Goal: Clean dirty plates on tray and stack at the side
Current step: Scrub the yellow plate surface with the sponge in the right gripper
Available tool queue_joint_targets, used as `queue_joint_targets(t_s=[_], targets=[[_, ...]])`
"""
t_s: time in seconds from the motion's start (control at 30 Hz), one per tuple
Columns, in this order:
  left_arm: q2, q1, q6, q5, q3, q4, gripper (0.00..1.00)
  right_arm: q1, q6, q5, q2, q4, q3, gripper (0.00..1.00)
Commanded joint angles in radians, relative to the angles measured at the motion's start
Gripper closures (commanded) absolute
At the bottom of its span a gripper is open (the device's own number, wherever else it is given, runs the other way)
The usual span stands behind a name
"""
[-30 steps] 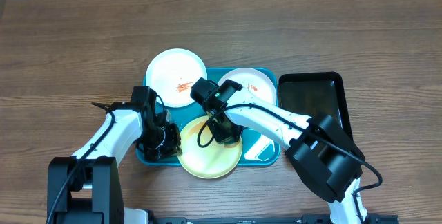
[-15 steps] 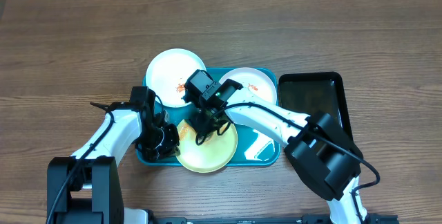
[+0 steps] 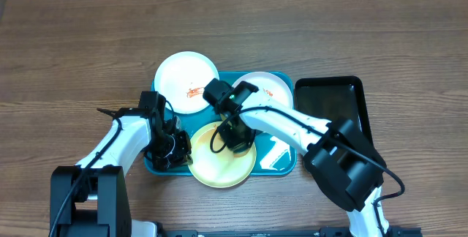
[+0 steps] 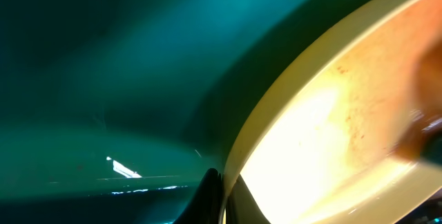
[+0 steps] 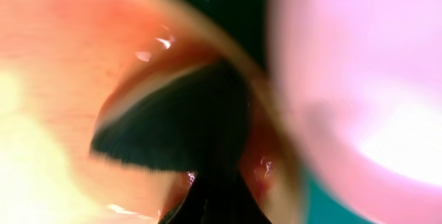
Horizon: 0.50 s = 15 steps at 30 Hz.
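The teal tray (image 3: 287, 165) holds three plates. A pale yellow plate (image 3: 219, 165) lies at its front, overhanging the near rim. My left gripper (image 3: 181, 149) is shut on that plate's left rim; in the left wrist view the jaws (image 4: 221, 198) pinch the yellow plate's edge (image 4: 331, 127) over the tray (image 4: 103, 79). My right gripper (image 3: 235, 140) is shut on a sponge with a dark green scouring side, and presses it on the yellow plate (image 5: 55, 79). A white plate (image 3: 183, 76) with an orange smear sits back left. Another white plate (image 3: 269, 89) sits back right.
A narrow black tray (image 3: 333, 105) lies just right of the teal tray. Bare wooden table surrounds both trays. The right arm reaches across the back-right white plate from the front right.
My right gripper swept the sponge up-left across the yellow plate, then came back down-right. The yellow plate shifted slightly with it. The left gripper kept its hold.
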Motion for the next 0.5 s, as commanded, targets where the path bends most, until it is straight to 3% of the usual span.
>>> queue_joint_targets(t_s=[0.0, 0.17, 0.47], targets=[[0.011, 0.003, -0.007, -0.064, -0.019, 0.001, 0.96, -0.055, 0.007, 0.176, -0.036, 0.003, 0.033, 0.96], [0.011, 0.003, -0.007, -0.064, -0.019, 0.002, 0.96, -0.082, -0.079, 0.004, -0.033, 0.040, 0.008, 0.96], [0.011, 0.003, -0.007, -0.064, -0.019, 0.001, 0.96, -0.032, -0.111, -0.128, -0.024, 0.183, -0.059, 0.96]])
